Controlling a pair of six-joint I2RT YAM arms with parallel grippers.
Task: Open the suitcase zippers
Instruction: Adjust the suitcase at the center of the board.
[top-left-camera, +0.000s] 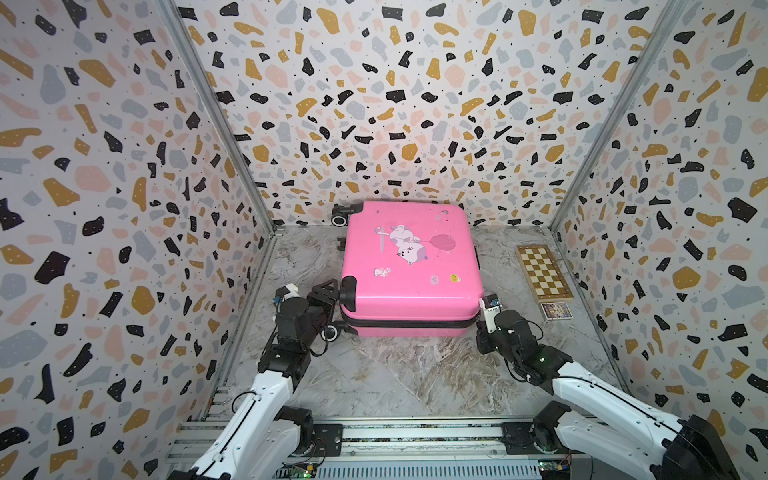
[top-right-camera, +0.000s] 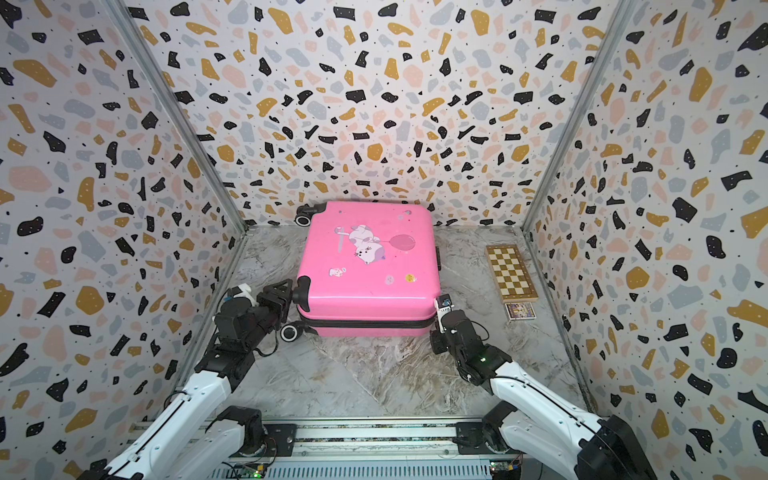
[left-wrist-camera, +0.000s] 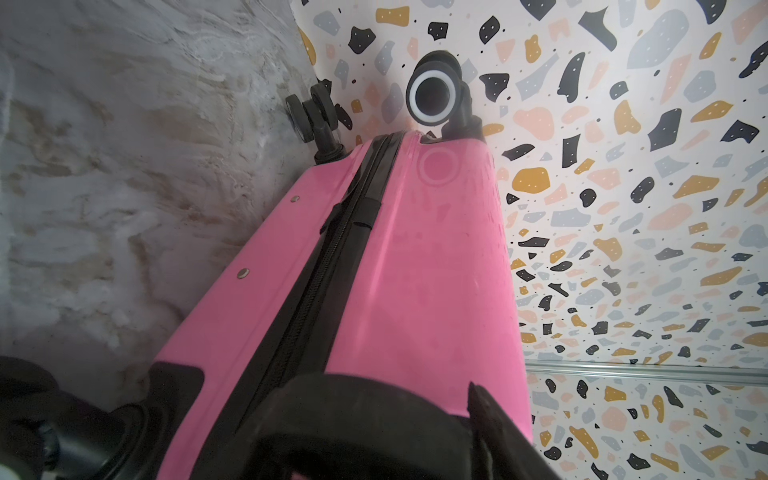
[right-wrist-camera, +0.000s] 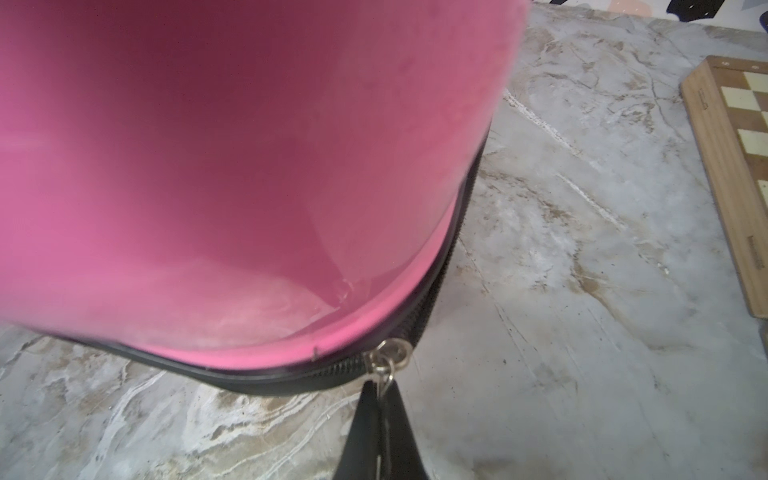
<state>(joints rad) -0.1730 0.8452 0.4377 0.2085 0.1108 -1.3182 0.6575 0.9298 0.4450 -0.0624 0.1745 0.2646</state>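
The table has a marble-like top, grey and white with brown veins. The suitcase lies flat on it toward the back wall, with the printed pink shell facing up and the other shell down on the table. The zippers run as a black band round its side, a little above the table. A black wheel at its near left corner is down by the table. A checkered board lies flat near the right wall, well apart from the suitcase. A small box lies just beside the board's near end.
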